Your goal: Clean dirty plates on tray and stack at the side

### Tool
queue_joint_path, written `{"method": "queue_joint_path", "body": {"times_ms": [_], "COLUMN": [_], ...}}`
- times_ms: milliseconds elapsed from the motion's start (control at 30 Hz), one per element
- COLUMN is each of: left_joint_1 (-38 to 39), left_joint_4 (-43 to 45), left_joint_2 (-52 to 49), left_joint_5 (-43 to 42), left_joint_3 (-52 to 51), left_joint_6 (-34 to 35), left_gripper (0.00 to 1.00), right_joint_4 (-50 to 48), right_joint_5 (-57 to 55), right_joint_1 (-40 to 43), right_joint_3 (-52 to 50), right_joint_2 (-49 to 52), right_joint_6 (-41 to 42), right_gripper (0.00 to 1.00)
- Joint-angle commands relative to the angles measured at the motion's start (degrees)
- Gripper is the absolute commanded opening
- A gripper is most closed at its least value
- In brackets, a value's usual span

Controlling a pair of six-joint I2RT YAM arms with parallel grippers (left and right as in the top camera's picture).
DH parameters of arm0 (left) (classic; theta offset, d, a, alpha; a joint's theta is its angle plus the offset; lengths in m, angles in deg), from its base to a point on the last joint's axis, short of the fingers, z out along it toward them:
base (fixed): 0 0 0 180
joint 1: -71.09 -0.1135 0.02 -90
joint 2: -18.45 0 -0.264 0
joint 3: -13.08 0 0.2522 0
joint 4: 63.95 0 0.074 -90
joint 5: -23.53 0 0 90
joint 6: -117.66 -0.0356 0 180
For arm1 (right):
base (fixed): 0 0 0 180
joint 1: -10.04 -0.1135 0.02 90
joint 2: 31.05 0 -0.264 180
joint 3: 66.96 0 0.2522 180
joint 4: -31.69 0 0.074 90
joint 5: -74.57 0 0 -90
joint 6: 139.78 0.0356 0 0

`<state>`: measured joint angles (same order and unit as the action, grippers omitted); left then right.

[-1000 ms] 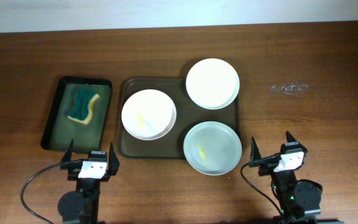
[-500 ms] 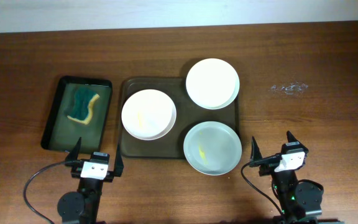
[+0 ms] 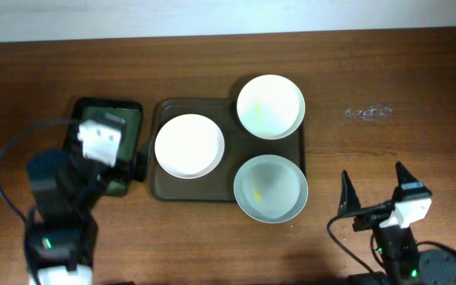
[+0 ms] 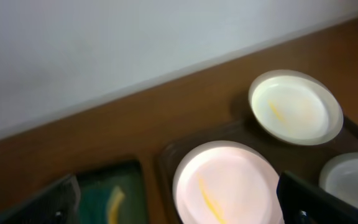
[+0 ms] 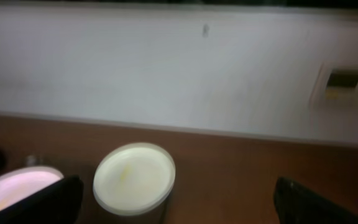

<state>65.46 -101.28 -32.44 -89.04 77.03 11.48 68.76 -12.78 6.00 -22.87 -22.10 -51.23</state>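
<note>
The left gripper (image 3: 103,138) hangs over the small black tray (image 3: 111,106) just left of the tray (image 3: 163,187). In its wrist view its two fingers (image 4: 316,200) sit at the lower corners of the frame, spread wide with nothing between them. Below that gap the wrist view shows a blurred green and yellow sponge (image 4: 108,202) lying in the small black tray. The right gripper (image 3: 373,184) is over bare worktop (image 3: 418,71) to the right of the tray's near right corner. Its fingers are likewise wide apart and it holds nothing. All three plates lie on the tray or across its rim, none touching another. A white plate (image 3: 189,146) sits flat inside the tray's left half, and the left wrist view shows a yellow streak on it. A second white plate (image 3: 271,106) is at the tray's far right corner, hanging over the rim there, with a faint yellow smear near its middle. A grey-blue plate (image 3: 270,188) is at the tray's near right corner, reaching past the near rim onto the worktop, and it too carries a short yellow streak. The grey-blue plate is the one nearest the right gripper, though well apart from it. Beyond the tray's far side the worktop ends at a pale wall (image 4: 104,43).
</note>
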Motion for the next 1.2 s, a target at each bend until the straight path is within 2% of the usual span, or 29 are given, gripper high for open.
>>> {"method": "queue_joint_path", "body": {"times_ms": [0,33,100,233,333,467,500,533,600,667,733,833,900,1067,1167], "left_joint_1": [0.11,0.13,0.13,0.11,0.13,0.11,0.11,0.11,0.13,0.11,0.11,0.11,0.11,0.11,0.11], "left_joint_4": [-8.13,-13.68,-16.74,-19.69,-22.10,-22.38,-22.18,-22.05,-23.76,-26.40,-32.39,-41.92,-45.40,-43.95,-42.69], "left_joint_2": [-9.92,-14.58,-17.51,-19.87,-19.87,-19.89,-19.96,-20.37,-23.34,-26.71,-33.31,-43.47,-48.37,-50.36,-51.19], "left_joint_5": [-3.19,-3.19,-3.26,-4.07,-4.09,-4.07,-3.98,-2.43,3.06,7.41,12.55,14.53,16.79,18.03,25.20], "left_joint_3": [13.90,20.94,25.05,25.66,25.66,25.66,25.66,25.83,28.09,32.15,41.44,54.64,59.45,59.91,59.89], "left_joint_6": [0.48,0.50,0.52,0.52,0.52,0.52,1.31,3.96,7.45,8.98,11.61,13.22,13.14,9.88,9.90], "left_gripper": [1.00,0.99,0.99,0.99,0.99,0.99,0.99,0.99,0.99,0.99,0.99,0.99,0.99,0.99,1.00], "right_joint_4": [3.65,8.17,14.93,30.05,31.12,25.73,24.59,23.45,20.33,18.27,15.26,10.71,9.16,9.29,8.31], "right_joint_5": [2.54,3.21,3.80,10.01,16.94,36.17,37.29,37.18,32.98,27.71,21.05,13.46,10.67,6.64,2.19], "right_joint_1": [0.31,0.31,0.31,0.31,0.31,0.28,0.22,-0.04,-2.23,-4.98,-9.49,-15.56,-18.69,-23.71,-25.92], "right_joint_3": [9.20,15.82,23.30,38.91,43.60,43.85,43.85,43.85,43.85,43.87,43.89,43.91,44.85,51.39,53.62], "right_joint_2": [10.14,17.66,25.88,43.87,53.57,65.02,67.19,69.55,73.46,75.28,77.26,81.13,85.11,96.67,101.94], "right_joint_6": [0.63,0.63,0.63,0.61,0.63,0.63,1.70,4.87,12.96,18.93,24.94,30.40,32.02,32.24,33.68], "right_gripper": [0.98,0.98,0.98,0.98,0.98,1.00,0.87,0.76,0.66,0.66,0.64,0.61,0.57,0.51,0.45]}}
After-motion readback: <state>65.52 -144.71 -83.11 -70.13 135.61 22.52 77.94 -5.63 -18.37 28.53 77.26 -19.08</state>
